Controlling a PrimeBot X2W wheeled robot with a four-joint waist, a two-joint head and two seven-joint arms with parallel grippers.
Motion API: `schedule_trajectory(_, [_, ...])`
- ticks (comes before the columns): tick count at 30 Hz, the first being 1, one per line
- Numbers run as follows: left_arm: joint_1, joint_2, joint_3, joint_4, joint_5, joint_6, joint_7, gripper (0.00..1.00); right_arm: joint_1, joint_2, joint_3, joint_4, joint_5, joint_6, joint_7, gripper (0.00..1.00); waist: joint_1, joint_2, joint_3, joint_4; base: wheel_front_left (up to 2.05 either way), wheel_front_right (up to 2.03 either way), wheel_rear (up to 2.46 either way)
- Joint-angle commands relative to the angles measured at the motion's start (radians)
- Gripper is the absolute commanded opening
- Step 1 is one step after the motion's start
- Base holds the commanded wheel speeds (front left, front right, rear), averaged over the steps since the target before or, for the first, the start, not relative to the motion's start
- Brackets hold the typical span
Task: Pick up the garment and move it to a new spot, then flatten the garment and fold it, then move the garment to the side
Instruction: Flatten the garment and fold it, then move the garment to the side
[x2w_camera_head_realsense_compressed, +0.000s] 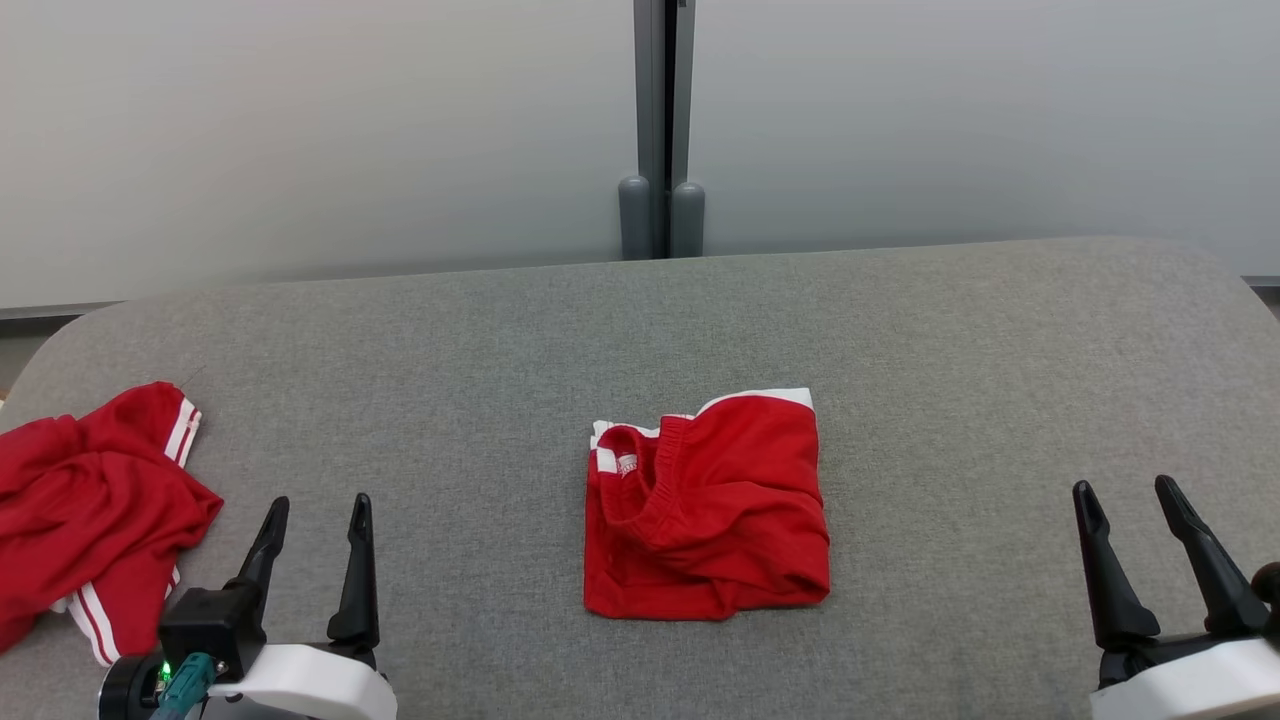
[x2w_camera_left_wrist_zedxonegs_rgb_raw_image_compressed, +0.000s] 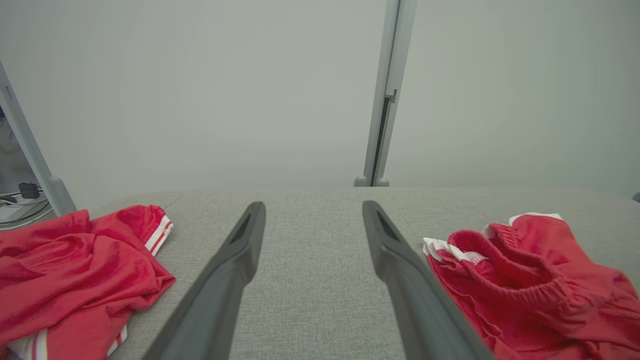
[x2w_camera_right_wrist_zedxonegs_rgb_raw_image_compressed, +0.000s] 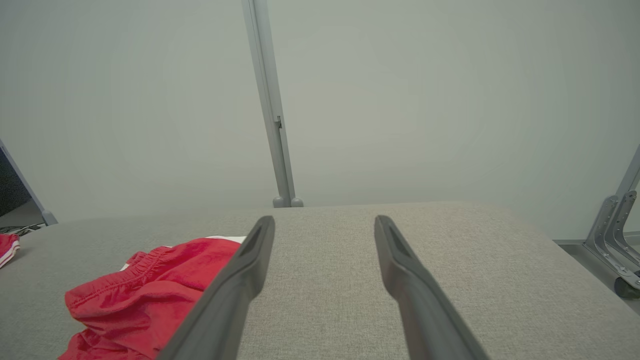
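Note:
A folded red garment (x2w_camera_head_realsense_compressed: 708, 510) with white trim and an elastic waistband lies in a rough square at the middle of the grey table (x2w_camera_head_realsense_compressed: 950, 340). In the left wrist view the garment (x2w_camera_left_wrist_zedxonegs_rgb_raw_image_compressed: 525, 280) lies to the right of the fingers; in the right wrist view the garment (x2w_camera_right_wrist_zedxonegs_rgb_raw_image_compressed: 145, 295) lies to their left. My left gripper (x2w_camera_head_realsense_compressed: 318, 505) stands open at the lower left, nothing between its fingers. My right gripper (x2w_camera_head_realsense_compressed: 1130, 490) stands open at the lower right, likewise holding nothing. Both are well apart from the folded garment.
A second red garment (x2w_camera_head_realsense_compressed: 95, 510) with white stripes lies crumpled at the table's left edge, just left of my left gripper; the left wrist view shows this crumpled garment (x2w_camera_left_wrist_zedxonegs_rgb_raw_image_compressed: 75, 270) too. A grey post (x2w_camera_head_realsense_compressed: 660, 130) stands behind the table against the pale wall.

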Motion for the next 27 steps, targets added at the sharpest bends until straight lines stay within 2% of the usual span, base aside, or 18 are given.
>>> schedule_trajectory(1, [0.01,0.007,0.001,-0.009,0.001,0.007,0.006,1.0,0.014,0.0,-0.008,-0.013,-0.005,0.0,0.01,1.0,0.0,-0.0001,-0.008,0.002,0.0,0.0,0.0])
schedule_trajectory(19, [0.0,0.028,-0.007,-0.034,-0.001,0.021,0.014,1.0,0.014,0.003,-0.023,-0.029,-0.008,0.0,0.027,1.0,0.0,-0.0001,0.001,0.002,0.0,0.0,0.0])
schedule_trajectory(27, [-0.035,0.019,-0.024,-0.035,0.001,0.014,0.002,1.0,0.003,0.0,-0.039,-0.027,-0.007,0.0,0.037,1.0,0.0,-0.0001,0.027,0.033,0.0,0.0,0.0])
